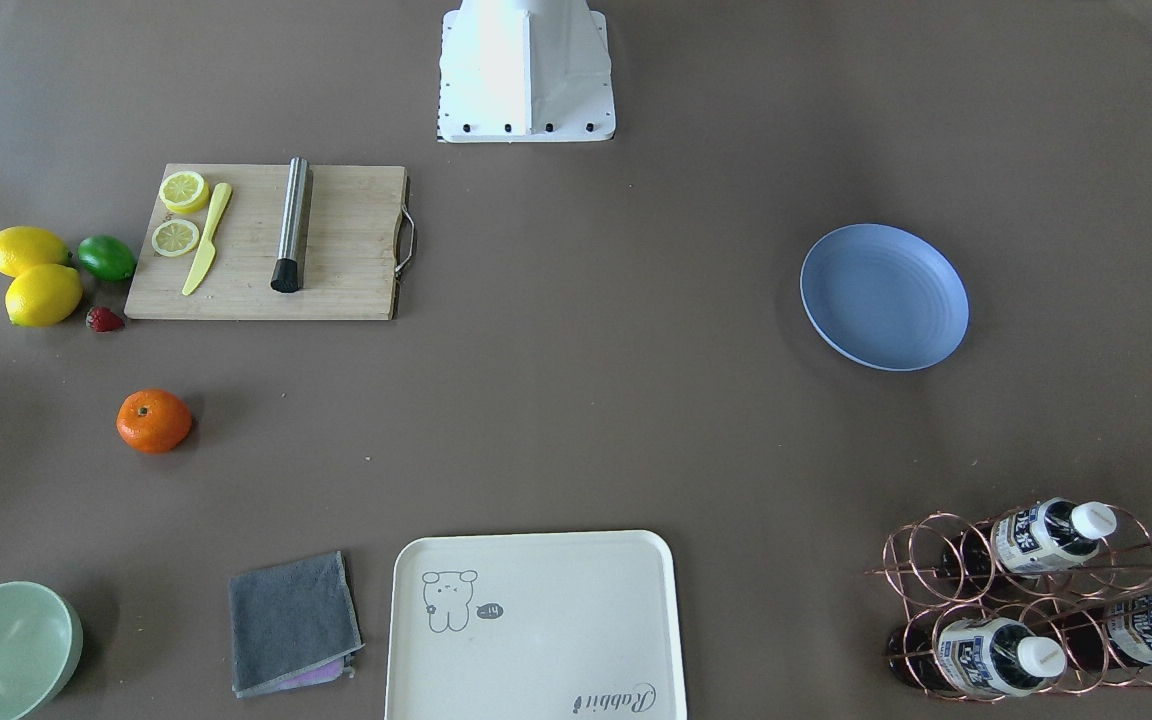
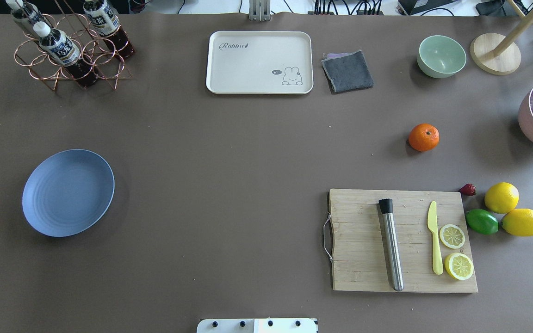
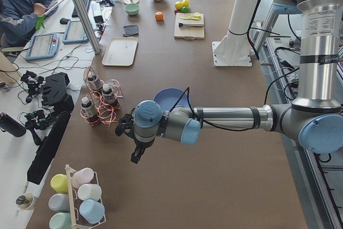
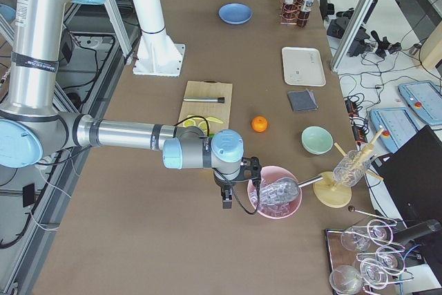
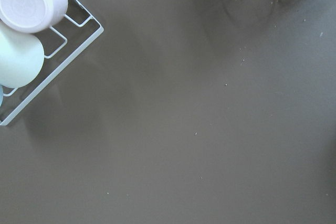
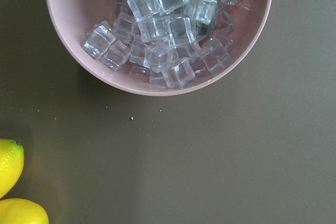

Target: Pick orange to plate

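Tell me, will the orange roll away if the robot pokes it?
Probably yes: the orange is round and sits alone on the flat table, with nothing beside it to stop it. Its skin looks smooth and shiny, so it might slip when gripped.

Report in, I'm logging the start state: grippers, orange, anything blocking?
Left gripper and right gripper out at ends of table, both open. Orange on table, untouched. Plate empty. Nothing between them.
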